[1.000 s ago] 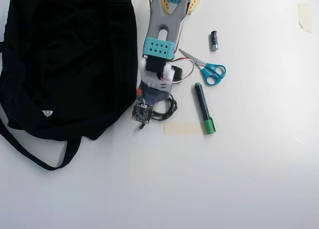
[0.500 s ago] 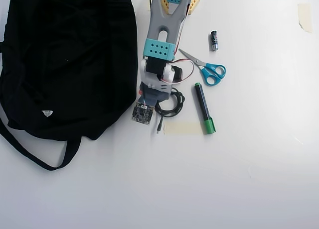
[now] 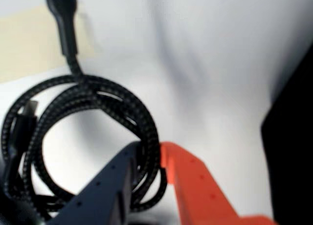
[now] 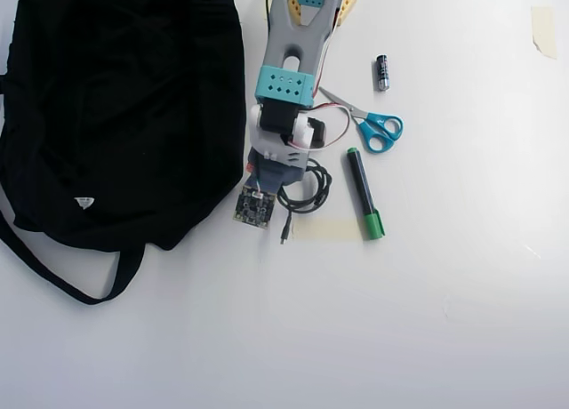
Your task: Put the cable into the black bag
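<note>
A robot arm's gripper (image 3: 149, 154) pinches a coiled black braided cable (image 3: 88, 95) on a white desk (image 3: 210, 78), its dark blue finger and orange finger closed on the right side of the loop in the wrist view. The rest of the coil spreads to the left of the fingers, one plug end pointing up toward a strip of beige tape (image 3: 29, 44). From overhead, the cable (image 4: 307, 188) lies beneath the arm's tip, just right of the black bag (image 4: 124, 107) and outside it. A green marker (image 4: 364, 194), blue-handled scissors (image 4: 373, 127) and a small battery (image 4: 382, 72) lie to the cable's right.
</note>
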